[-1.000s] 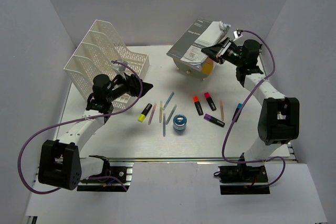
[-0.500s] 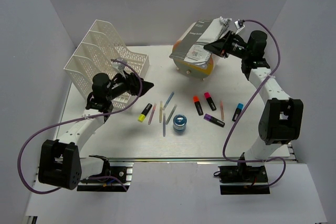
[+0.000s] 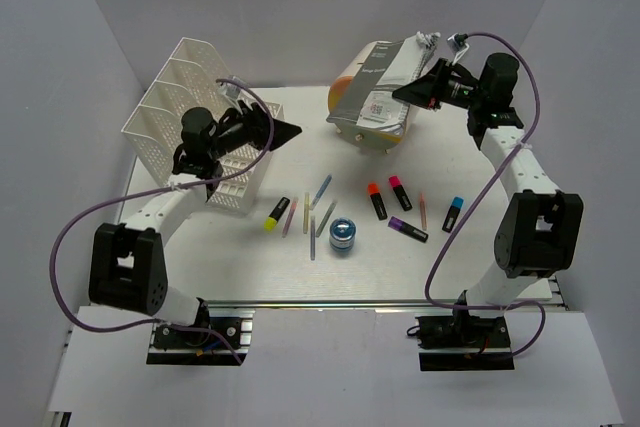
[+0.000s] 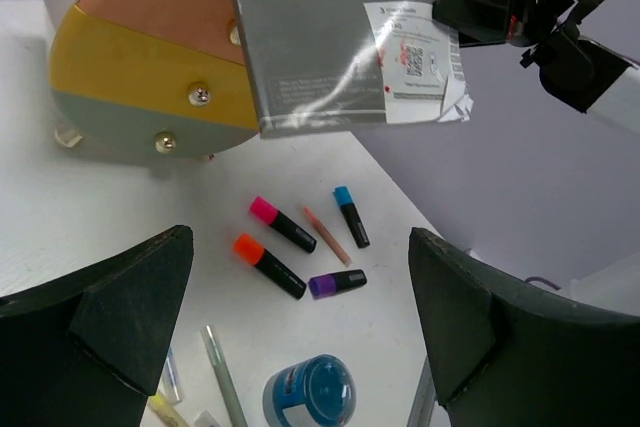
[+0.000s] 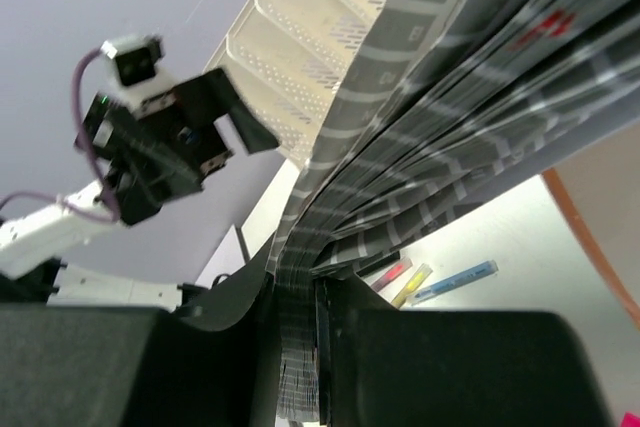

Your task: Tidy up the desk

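The step in hand looks like moving the paperwork: the right gripper [image 3: 408,93] is clamped on the edge of a stack of booklets [image 3: 372,87], holding it in the air well to the right of the white mesh file rack [image 3: 185,97], above the drawer unit [image 3: 388,133]. The left gripper [image 3: 285,130] hangs just beside the rack's right end, jaws spread wide and holding nothing. Judging by this, the next move calls for setting the stack back down on the drawer unit and letting go of it. The desk [image 3: 250,267] lies below both grippers, touching neither, with the rack at its far left corner; highlighters and pens [image 3: 379,202] and a blue jar [image 3: 342,235] lie loose right of the rack, nearer the front
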Action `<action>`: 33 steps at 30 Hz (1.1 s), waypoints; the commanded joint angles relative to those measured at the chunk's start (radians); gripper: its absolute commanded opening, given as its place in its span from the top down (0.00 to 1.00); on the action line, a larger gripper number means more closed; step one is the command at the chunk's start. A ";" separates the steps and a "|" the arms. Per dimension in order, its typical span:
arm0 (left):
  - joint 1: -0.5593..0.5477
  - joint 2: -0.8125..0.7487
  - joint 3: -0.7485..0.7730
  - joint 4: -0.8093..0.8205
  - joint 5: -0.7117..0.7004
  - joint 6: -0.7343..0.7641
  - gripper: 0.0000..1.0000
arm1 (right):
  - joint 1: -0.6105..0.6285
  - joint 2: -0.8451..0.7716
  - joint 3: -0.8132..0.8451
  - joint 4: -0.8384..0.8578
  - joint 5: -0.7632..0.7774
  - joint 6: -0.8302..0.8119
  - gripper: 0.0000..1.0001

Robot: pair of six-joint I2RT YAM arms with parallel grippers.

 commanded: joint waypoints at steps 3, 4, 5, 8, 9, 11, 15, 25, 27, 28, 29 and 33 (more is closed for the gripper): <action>-0.004 0.073 0.143 -0.063 0.048 -0.054 0.02 | -0.005 -0.116 0.098 0.111 -0.100 -0.039 1.00; -0.004 0.098 0.175 -0.077 0.048 -0.057 0.02 | -0.006 -0.128 0.086 0.115 -0.116 -0.039 1.00; -0.004 0.110 0.190 -0.115 0.056 -0.055 0.02 | -0.034 -0.148 0.078 0.117 -0.124 -0.040 1.00; -0.013 0.142 0.210 -0.105 0.078 -0.083 0.02 | -0.034 -0.197 0.031 0.147 -0.161 -0.029 1.00; -0.013 0.147 0.215 -0.106 0.090 -0.095 0.02 | -0.034 -0.211 0.020 0.152 -0.172 -0.028 1.00; -0.013 0.167 0.227 -0.112 0.101 -0.109 0.02 | -0.035 -0.245 -0.009 0.155 -0.189 -0.028 1.00; -0.013 0.191 0.233 -0.062 0.148 -0.183 0.02 | -0.032 -0.305 -0.061 0.157 -0.224 -0.028 1.00; -0.031 0.119 0.170 0.194 0.242 -0.344 0.02 | -0.026 -0.432 -0.175 0.117 -0.244 -0.066 1.00; -0.040 0.100 0.146 0.240 0.255 -0.385 0.02 | -0.026 -0.440 -0.178 0.085 -0.250 -0.092 1.00; -0.040 0.099 0.138 0.246 0.266 -0.390 0.02 | -0.020 -0.446 -0.178 0.074 -0.253 -0.100 1.00; -0.040 0.099 0.137 0.245 0.274 -0.390 0.02 | -0.020 -0.447 -0.176 0.063 -0.256 -0.117 1.00; -0.059 0.107 0.146 0.216 0.283 -0.385 0.02 | 0.014 -0.469 -0.178 0.009 -0.255 -0.161 1.00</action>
